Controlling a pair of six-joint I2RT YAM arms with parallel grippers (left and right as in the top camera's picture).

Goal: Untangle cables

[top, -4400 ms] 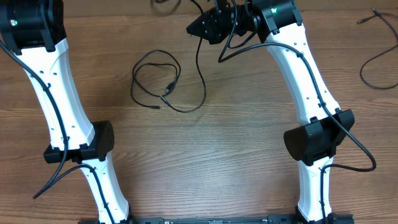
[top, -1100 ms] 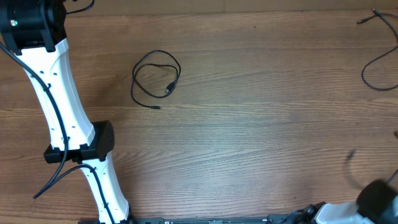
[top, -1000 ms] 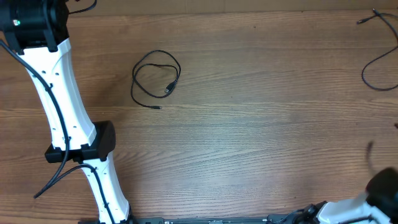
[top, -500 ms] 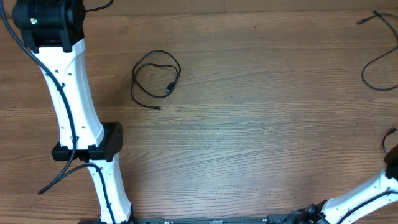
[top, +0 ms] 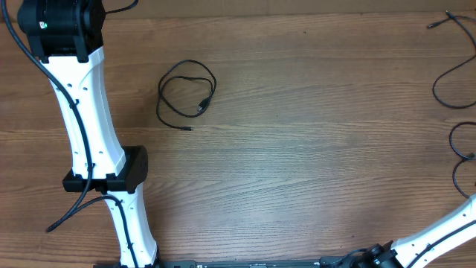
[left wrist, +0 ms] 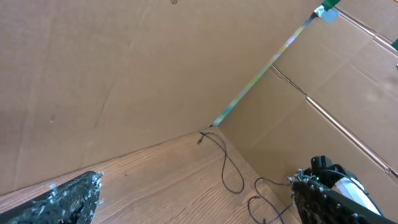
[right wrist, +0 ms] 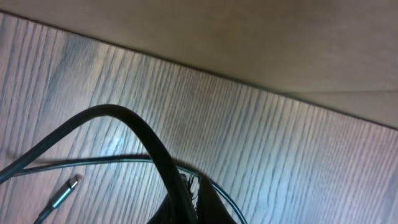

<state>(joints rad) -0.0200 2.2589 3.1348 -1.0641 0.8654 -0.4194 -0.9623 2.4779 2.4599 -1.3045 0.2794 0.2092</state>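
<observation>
One cable (top: 186,93) lies coiled in a small loop at the table's left middle. A second cable (top: 450,74) curves along the far right, and the loops of a third cable (top: 461,152) show at the right edge. Both grippers are outside the overhead view. In the left wrist view my left gripper (left wrist: 196,183) is open and empty, high above the table, facing two distant cables (left wrist: 227,165). My right gripper (right wrist: 194,193) is shut on a black cable (right wrist: 134,124) that arcs off to the left. A thin strand and a plug end (right wrist: 62,194) lie on the wood below it.
Cardboard walls (left wrist: 124,74) enclose the far side of the table. The left arm (top: 82,112) stands along the left side. A piece of the right arm (top: 439,231) crosses the bottom right corner.
The right arm has swung out past the bottom right, and cable loops now show at the right edge. The left arm shifted slightly right. The coiled cable has not moved.
</observation>
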